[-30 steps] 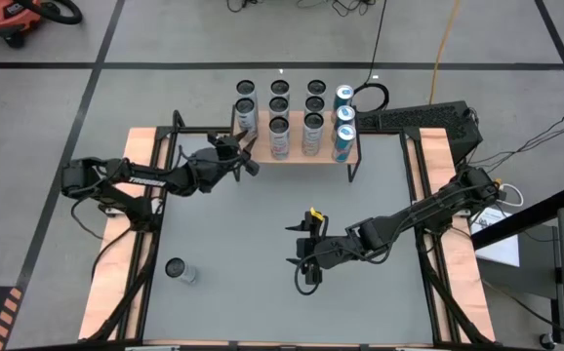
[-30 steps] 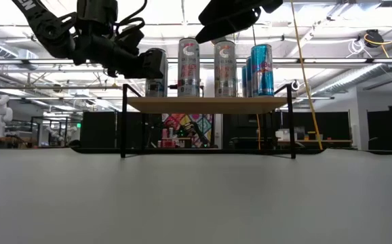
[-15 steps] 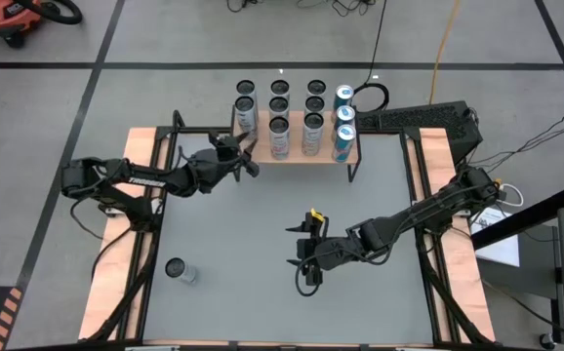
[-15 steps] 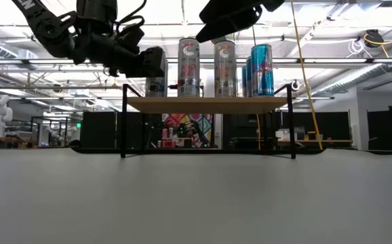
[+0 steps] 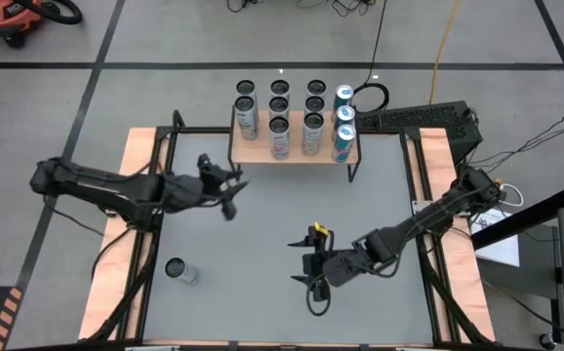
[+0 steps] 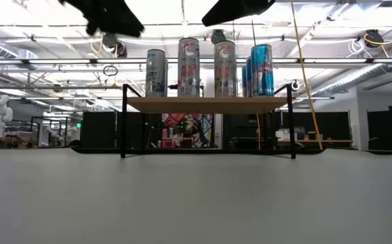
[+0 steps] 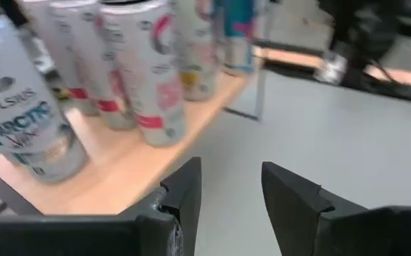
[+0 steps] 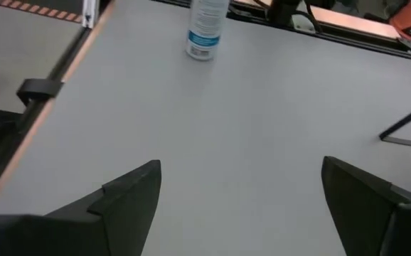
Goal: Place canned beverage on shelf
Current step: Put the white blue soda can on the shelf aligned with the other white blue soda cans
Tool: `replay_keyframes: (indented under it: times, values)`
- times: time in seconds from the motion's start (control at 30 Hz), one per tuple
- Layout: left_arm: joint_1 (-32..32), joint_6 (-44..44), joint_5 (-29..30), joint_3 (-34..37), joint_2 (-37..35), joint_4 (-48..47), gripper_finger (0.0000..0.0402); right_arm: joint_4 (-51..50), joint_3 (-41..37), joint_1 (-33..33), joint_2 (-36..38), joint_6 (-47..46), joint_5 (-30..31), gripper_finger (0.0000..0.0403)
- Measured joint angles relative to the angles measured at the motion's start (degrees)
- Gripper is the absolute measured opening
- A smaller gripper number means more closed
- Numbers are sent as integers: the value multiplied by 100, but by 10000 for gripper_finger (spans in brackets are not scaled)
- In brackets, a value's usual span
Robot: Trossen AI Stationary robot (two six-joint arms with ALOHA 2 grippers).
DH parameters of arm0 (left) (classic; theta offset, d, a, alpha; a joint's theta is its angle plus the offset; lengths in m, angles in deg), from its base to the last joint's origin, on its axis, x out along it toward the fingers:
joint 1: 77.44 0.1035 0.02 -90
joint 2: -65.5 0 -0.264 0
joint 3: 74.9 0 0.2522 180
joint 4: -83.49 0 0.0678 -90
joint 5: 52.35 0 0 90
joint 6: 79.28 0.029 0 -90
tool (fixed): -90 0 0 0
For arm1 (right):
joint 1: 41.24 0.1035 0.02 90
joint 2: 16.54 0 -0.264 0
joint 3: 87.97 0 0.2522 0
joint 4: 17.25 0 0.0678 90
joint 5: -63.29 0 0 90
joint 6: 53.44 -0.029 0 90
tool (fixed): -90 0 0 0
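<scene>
on shelf (image 5: 259, 151) 11 cans; 1 can (image 5: 176, 268) on table; both hands released, empty.

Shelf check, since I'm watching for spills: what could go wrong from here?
The shelf is crowded with standing cans, so another placement might topple the front-left can. The left gripper, fingers open and empty, sits just off that corner and could clip it. One can remains on the table.

right pincer (image 8: 241, 195): fingers wide apart, empty | can (image 8: 207, 28): upright on grey table (image 8: 227, 128), well ahead
</scene>
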Motion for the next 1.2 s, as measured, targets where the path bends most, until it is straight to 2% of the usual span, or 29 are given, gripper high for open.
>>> replay_keyframes:
  times: [0.23,0.5,0.67,0.77,1.07,1.2]
  values:
    - [-1072,-539,-151,-1204,-71,-2425,145,84,0,233,0,-60,4,320]
    - [-1847,-1092,-955,-2183,214,-4219,146,144,0,386,0,-117,4,320]
    - [-2123,-1591,-1242,-2686,635,-5400,173,143,0,419,0,-17,0,320]
    - [-2249,-1752,-1505,-2867,917,-5885,201,142,0,415,0,-2,1,320]
    - [-2651,-2325,-2668,-3074,1499,-6358,280,142,0,415,0,-100,0,320]
    - [-2922,-2681,-2744,-3077,1628,-6601,310,142,0,425,0,-244,0,320]
